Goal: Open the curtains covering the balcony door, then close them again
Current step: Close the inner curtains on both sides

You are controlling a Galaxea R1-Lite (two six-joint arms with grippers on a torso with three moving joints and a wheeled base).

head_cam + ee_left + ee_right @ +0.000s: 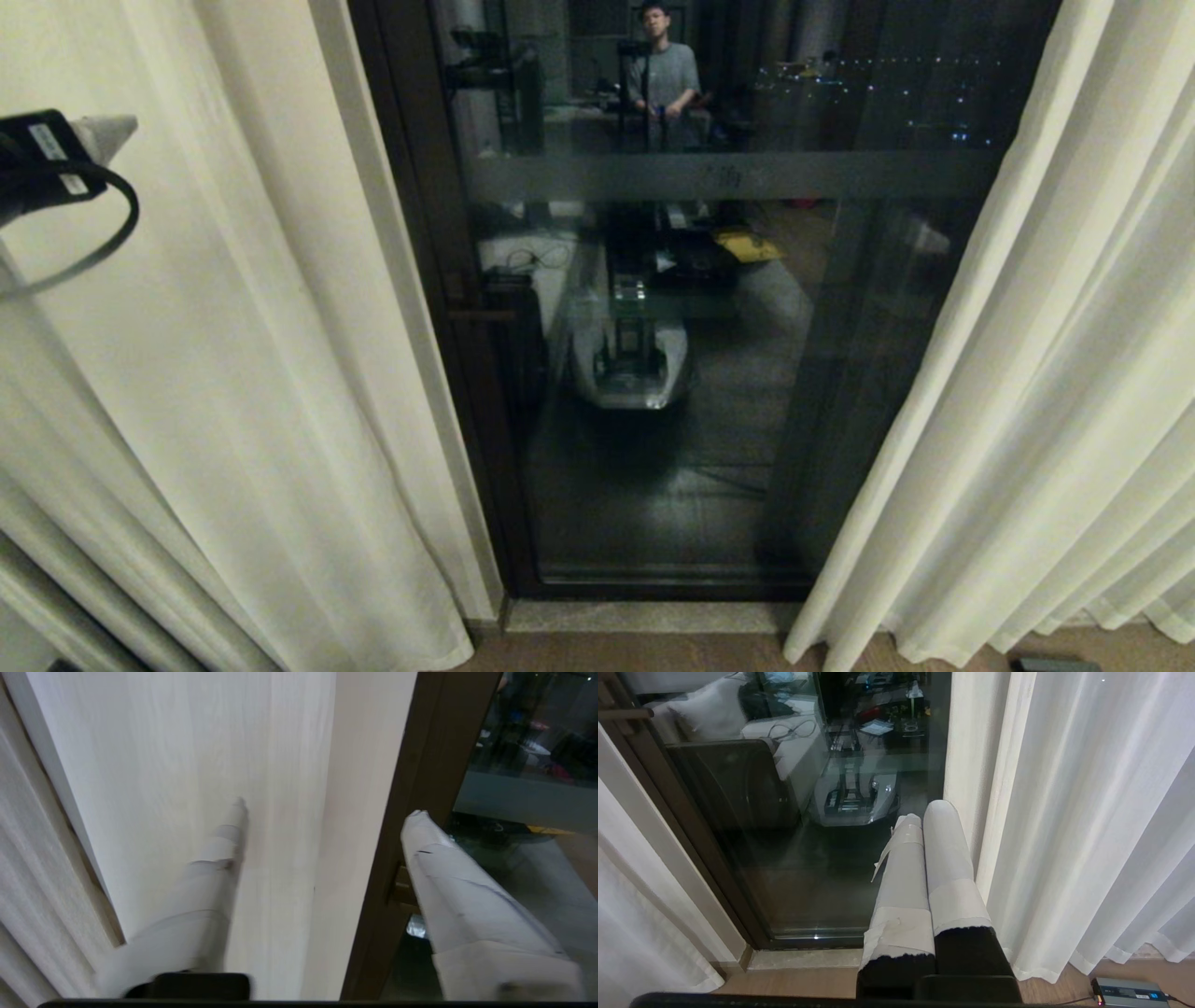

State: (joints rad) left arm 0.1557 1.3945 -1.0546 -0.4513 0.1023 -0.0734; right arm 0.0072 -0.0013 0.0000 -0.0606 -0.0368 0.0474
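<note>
Left gripper: raised at the left curtain panel, fingers spread wide, nothing between them; one finger lies against the fabric, the other stands in front of the dark door frame, with the panel's inner edge between the two. Right gripper: low, fingers pressed together, empty, just beside the inner edge of the right curtain panel. Curtains: both panels drawn aside, hems at the wooden floor. Balcony door: glass exposed between the panels, frosted band across it, reflecting a person and the robot's base. Small grey device: on the floor, by the right hem.
</note>
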